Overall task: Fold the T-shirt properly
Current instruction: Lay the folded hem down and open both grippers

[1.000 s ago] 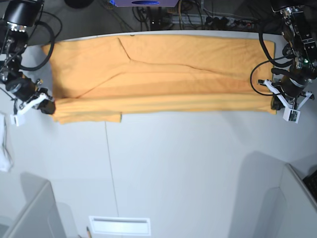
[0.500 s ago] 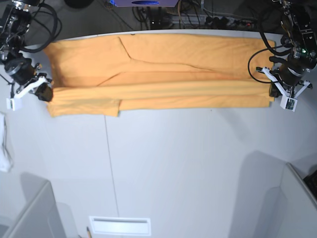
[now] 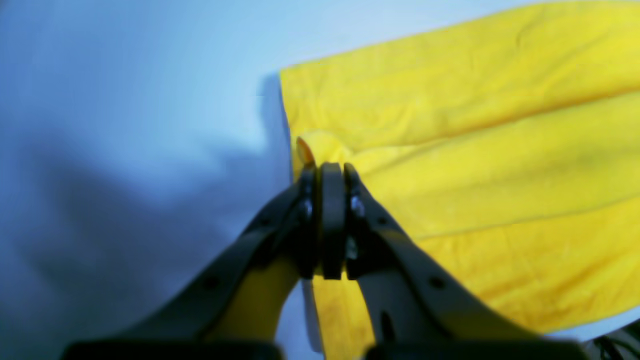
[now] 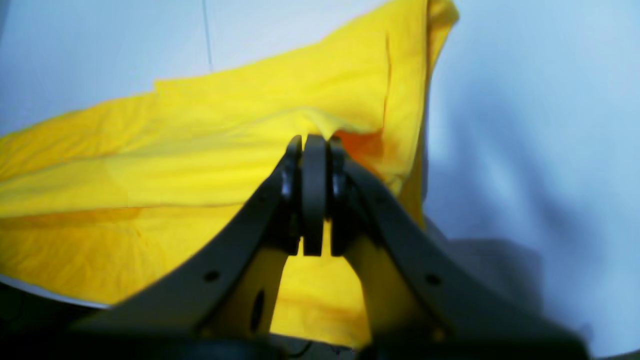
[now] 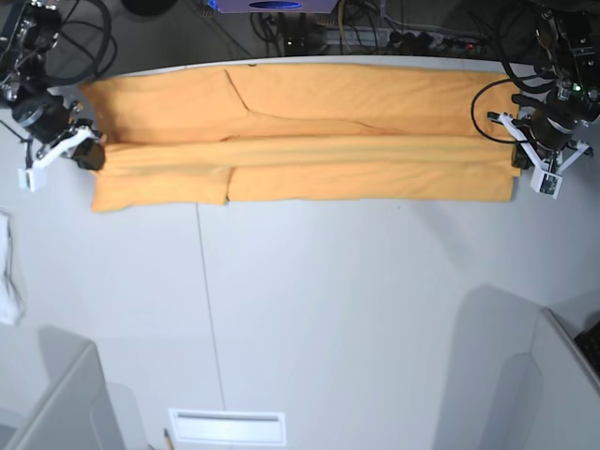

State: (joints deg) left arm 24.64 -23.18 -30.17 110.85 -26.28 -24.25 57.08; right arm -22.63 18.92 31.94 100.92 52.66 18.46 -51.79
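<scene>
The light-orange T-shirt [image 5: 309,131] lies as a long folded band across the far side of the table, its near layer folded back over the far part. My left gripper [image 5: 517,159] is at the band's right end, shut on the T-shirt [image 3: 450,165] edge; in the left wrist view the left gripper [image 3: 330,172] pinches a small raised fold. My right gripper [image 5: 94,155] is at the left end, by the sleeve. In the right wrist view the right gripper [image 4: 312,142] is shut on a lifted fold of the T-shirt [image 4: 200,150].
The white table [image 5: 337,309] has a thin seam line [image 5: 208,291] running front to back. A white cloth [image 5: 7,281] hangs at the left edge. Grey panels [image 5: 56,403] stand at both front corners, a white label [image 5: 227,427] at the front edge. Cables lie behind the table.
Both grippers have moved toward the far edge, carrying the shirt's near fold over the far part. The folded band is narrower and sits farther back.
</scene>
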